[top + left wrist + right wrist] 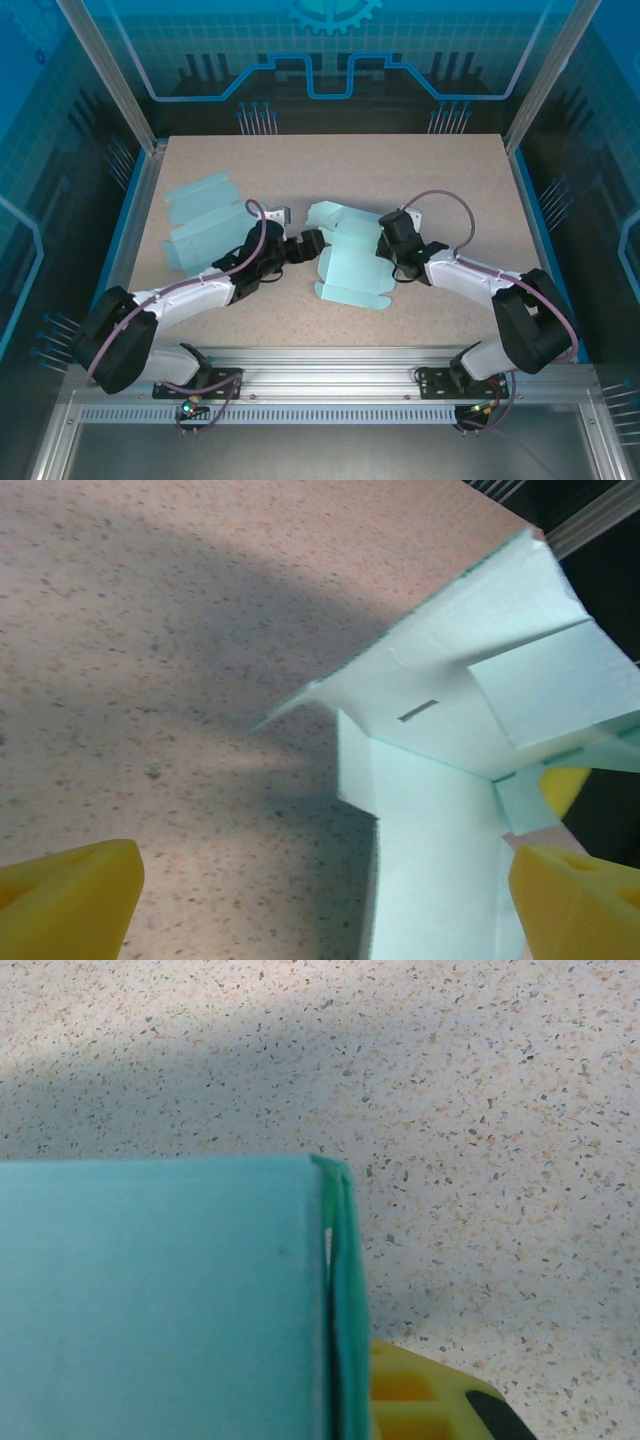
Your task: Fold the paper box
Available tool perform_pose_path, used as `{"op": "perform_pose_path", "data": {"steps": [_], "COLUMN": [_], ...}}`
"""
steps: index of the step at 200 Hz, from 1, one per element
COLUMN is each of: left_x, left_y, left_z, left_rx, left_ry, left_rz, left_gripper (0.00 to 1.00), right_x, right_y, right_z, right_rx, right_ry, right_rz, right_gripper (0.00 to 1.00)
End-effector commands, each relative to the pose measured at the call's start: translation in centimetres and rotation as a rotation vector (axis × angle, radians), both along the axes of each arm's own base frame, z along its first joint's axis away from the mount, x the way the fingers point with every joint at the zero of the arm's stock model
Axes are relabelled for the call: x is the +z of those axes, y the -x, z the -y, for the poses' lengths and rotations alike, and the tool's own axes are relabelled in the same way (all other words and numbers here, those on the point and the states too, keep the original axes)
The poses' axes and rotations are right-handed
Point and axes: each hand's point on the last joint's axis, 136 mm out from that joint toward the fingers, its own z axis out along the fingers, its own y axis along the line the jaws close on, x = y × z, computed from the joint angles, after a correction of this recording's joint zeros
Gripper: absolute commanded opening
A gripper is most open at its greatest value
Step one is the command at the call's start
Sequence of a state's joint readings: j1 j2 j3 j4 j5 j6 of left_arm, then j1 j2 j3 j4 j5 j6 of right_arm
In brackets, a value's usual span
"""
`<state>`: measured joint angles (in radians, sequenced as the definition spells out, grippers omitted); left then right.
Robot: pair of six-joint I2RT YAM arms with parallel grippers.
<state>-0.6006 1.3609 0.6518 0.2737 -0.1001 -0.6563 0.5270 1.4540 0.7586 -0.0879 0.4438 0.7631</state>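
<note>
The paper box (345,255) is pale teal card, partly formed, near the middle of the worktop (440,170). Its side panels stand tilted up while a flap lies flat toward the near edge. One raised panel has a short slot (418,711). A second, unfolded box blank (205,225) lies flat at the back left, well apart.

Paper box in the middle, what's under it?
The speckled table shows around the paper box. What lies beneath its panels is covered; a yellow finger of the right gripper peeks out past one edge.
</note>
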Motion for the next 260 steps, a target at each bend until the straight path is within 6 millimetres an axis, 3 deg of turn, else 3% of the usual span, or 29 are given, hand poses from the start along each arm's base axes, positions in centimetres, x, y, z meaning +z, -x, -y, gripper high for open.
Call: {"op": "perform_pose_path", "data": {"steps": [1,73,106,156,216,260], "left_x": [0.2,-0.2,1.0,2.2,0.1,2.7], "left_y": [0.1,-1.7,-2.7,-2.2,-2.6,-1.1], "left_z": [2.8,5.8,7.0,9.6,9.6,8.1], "left_rx": [-0.090,-0.159,-0.202,-0.324,-0.303,-0.337], "left_ry": [0.083,0.095,0.099,0.182,0.161,0.093], "left_rz": [-0.009,0.041,0.104,0.151,0.114,0.206], "left_gripper": [0.92,0.89,0.80,0.66,0.67,0.70], "right_x": [1.0,1.2,1.2,1.0,1.0,1.2], "right_y": [-0.3,-0.2,-0.2,0.0,0.0,0.0], "right_z": [-1.0,-1.1,-1.4,-1.7,-2.6,-1.9], "right_rx": [0.014,0.020,0.030,0.042,0.066,0.042], "right_ry": [-0.017,-0.021,-0.030,-0.036,-0.053,-0.020], "right_rz": [0.034,0.044,0.049,0.044,0.039,0.035], "right_gripper": [0.00,0.00,0.00,0.00,0.00,0.00]}}
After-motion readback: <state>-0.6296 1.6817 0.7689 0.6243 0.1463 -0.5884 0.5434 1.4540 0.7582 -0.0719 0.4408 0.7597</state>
